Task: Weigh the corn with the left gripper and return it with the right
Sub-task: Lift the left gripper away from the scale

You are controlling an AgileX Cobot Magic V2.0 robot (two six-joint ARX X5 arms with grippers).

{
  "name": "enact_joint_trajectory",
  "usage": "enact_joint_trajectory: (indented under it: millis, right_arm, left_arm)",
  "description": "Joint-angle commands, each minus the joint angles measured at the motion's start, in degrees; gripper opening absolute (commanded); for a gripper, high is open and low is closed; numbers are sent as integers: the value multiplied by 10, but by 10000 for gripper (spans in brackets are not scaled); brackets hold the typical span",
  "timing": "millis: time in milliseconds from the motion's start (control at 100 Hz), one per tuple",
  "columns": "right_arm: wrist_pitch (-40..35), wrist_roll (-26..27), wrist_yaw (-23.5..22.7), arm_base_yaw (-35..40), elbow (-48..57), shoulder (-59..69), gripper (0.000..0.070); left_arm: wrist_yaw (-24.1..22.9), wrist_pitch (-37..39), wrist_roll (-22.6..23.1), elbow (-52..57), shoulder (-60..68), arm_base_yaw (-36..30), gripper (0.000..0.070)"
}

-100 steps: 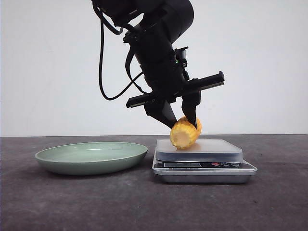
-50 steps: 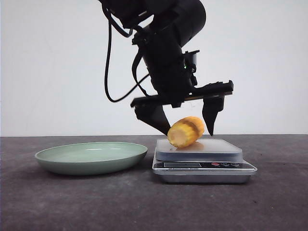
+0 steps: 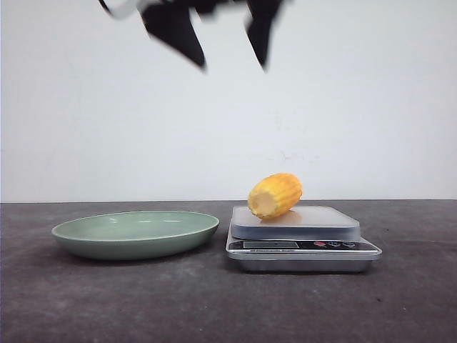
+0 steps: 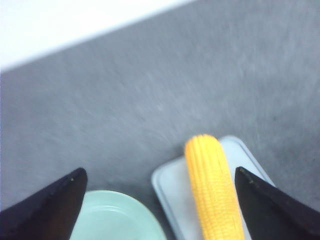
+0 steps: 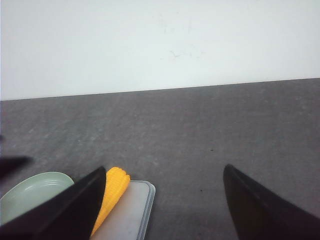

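The corn (image 3: 275,195), a stubby yellow-orange cob, lies alone on the platform of the silver kitchen scale (image 3: 300,246), pale cut end towards the front. It also shows in the left wrist view (image 4: 212,185) and the right wrist view (image 5: 114,192). My left gripper (image 3: 234,66) is open and empty, blurred, high above the scale near the top of the front view. In its own view (image 4: 157,175) the fingers stand wide apart, with the corn far below. My right gripper (image 5: 165,170) is open and empty above the table; it is out of the front view.
A shallow pale green plate (image 3: 136,239) sits on the dark grey table just left of the scale; it also shows in both wrist views (image 4: 115,220) (image 5: 30,192). A white wall stands behind the table.
My left gripper opened, let the corn go onto the scale, then rose fast up and to the left. The corn rolled slightly and now rests on the platform.
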Motion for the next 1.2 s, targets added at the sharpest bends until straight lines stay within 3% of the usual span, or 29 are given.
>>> enact_joint_trajectory:
  millis: [0,210,500,850,1000,1190]
  right_arm:
    - [8,5,-2,3,11,9,470]
    - [10,5,-11,31,11,49,470]
    - [83,15,-8,118,11,143,470]
    - [186,39,67,255,11,314,489]
    - [208,52,103,292,11,396,553]
    - [233,75,126,311,11,472,553]
  left_arm:
    - [-11,-17,18,13,-52,-3,566]
    - [-15,-108,22,13,-258,-5,566]
    - [-14,-243,-40,13,-492,-12,566]
    - [-5,-364,-123,7,-571,-10,561]
    - [10,-367,-148,-43,-575,-9,561]
    - [30,-316,-173,-170,-600,-10,557]
